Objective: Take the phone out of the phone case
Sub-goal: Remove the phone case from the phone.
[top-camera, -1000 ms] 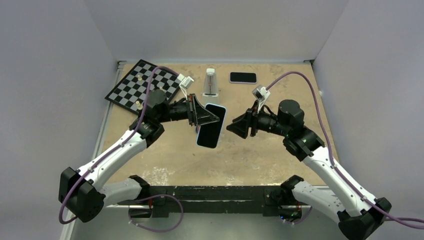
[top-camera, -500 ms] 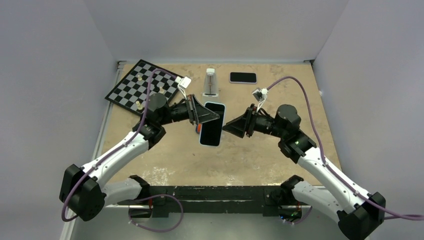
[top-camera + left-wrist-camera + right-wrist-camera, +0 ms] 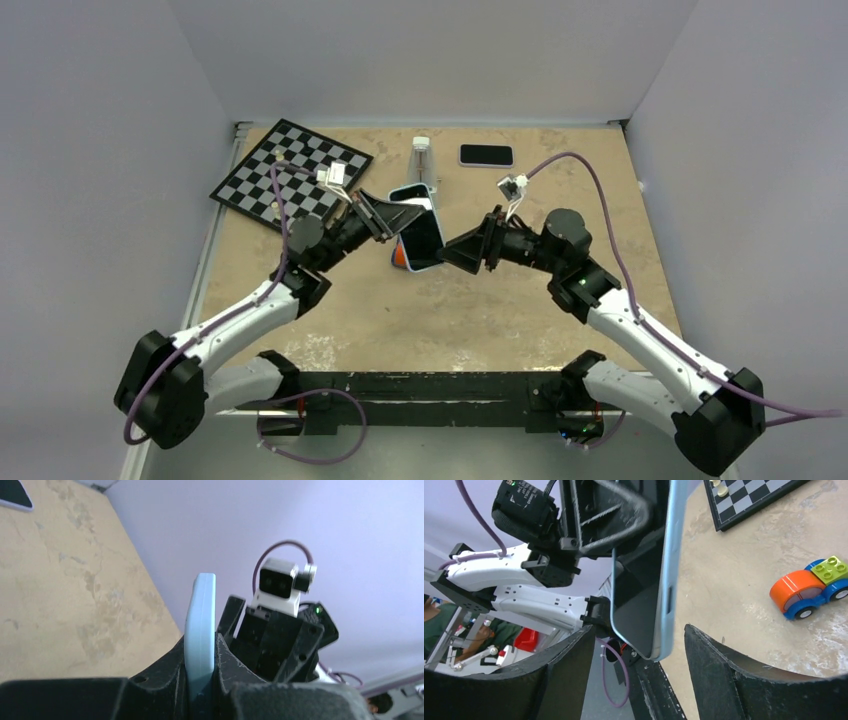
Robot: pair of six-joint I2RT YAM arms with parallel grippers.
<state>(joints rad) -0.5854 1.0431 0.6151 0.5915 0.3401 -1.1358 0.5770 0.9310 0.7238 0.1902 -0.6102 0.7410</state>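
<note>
A phone (image 3: 424, 240) with a black screen sits in a light blue phone case (image 3: 407, 190), held tilted above the table. My left gripper (image 3: 398, 215) is shut on it. In the left wrist view the case's edge (image 3: 200, 620) stands pinched between the fingers of the left gripper (image 3: 201, 655). My right gripper (image 3: 452, 253) is open at the phone's lower right edge. The right wrist view shows the screen (image 3: 636, 600) and case rim (image 3: 672, 555), with the lower corner between the spread fingers of the right gripper (image 3: 639, 630), touching neither.
A chessboard (image 3: 290, 175) with a few pieces lies at the back left. A second dark phone (image 3: 486, 155) and a clear upright container (image 3: 422, 165) are at the back. An orange and blue toy car (image 3: 806, 592) sits on the table under the held phone.
The left arm has swung the phone toward the back, tilting it. The right gripper has moved left up to the phone's edge and its jaws have widened.
</note>
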